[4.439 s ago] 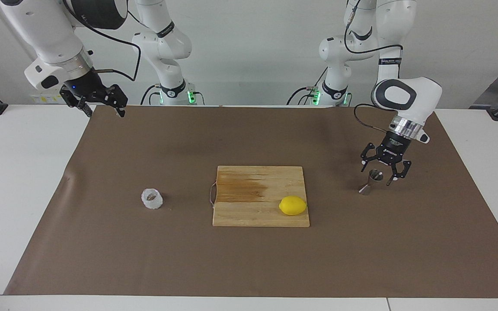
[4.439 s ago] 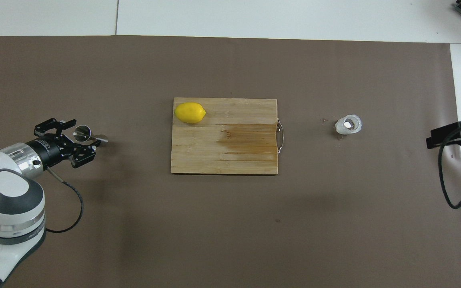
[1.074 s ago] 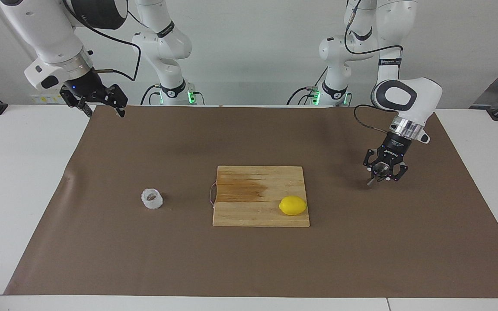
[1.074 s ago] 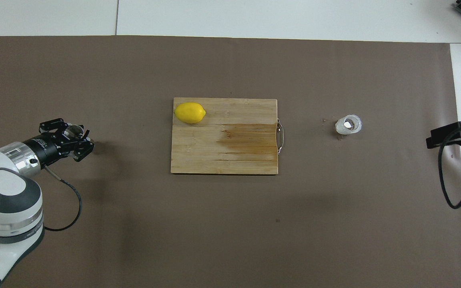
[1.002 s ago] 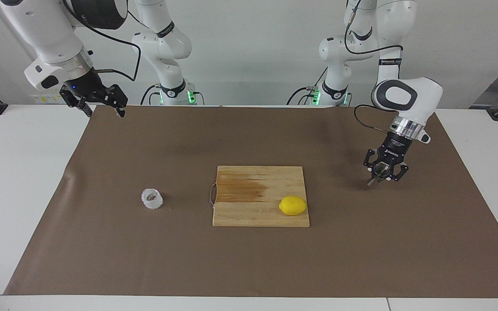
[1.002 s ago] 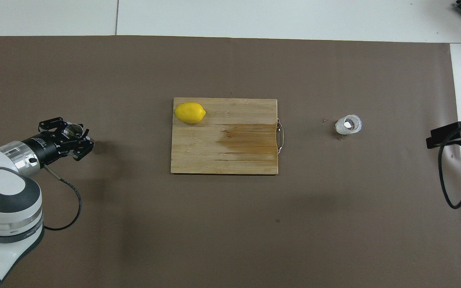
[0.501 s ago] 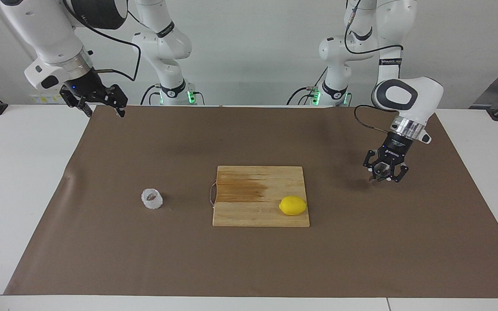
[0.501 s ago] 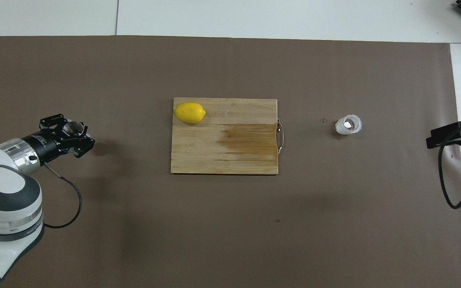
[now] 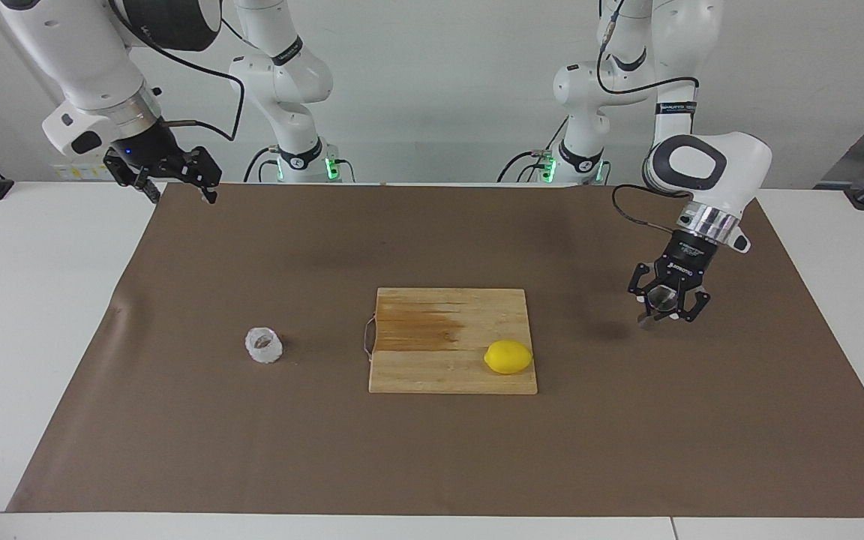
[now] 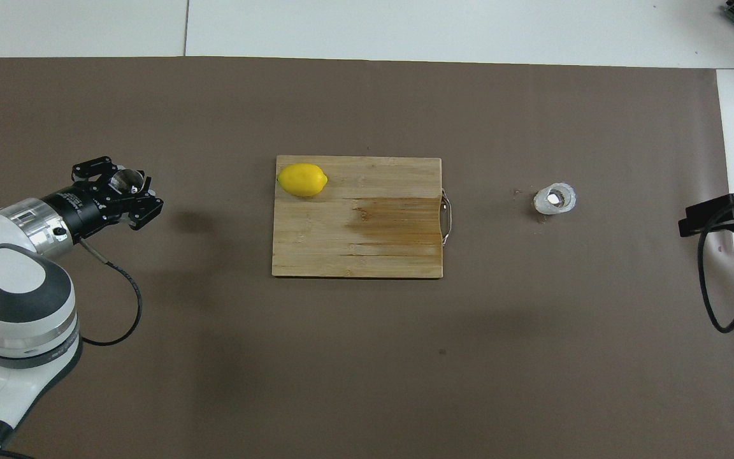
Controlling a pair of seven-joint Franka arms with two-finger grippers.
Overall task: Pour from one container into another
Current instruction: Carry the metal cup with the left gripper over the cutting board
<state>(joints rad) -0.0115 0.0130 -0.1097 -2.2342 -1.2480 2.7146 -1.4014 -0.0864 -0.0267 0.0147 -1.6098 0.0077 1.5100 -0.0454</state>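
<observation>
The steel jigger [image 9: 655, 307] sits clamped in my left pincer [image 9: 664, 306], lifted off the brown mat [image 9: 432, 450] at my left arm's end of the table. The ridged white cup [image 9: 264, 345] stands well apart from that pincer, past the cutting board [image 9: 432, 337] and its lemon [image 9: 508, 357]. My right pincer [image 9: 173, 184] waits with fingers spread over the mat's corner.

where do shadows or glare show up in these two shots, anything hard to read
Facing view: a soft dark shadow lies on the brown paper sheet under the small shiny steel jigger held in the left claw. Overhead view: the same shadow sits between that claw and the wooden cutting board; the jigger's mouth glints, and the small ridged whitish cup shows a bright spot inside.
</observation>
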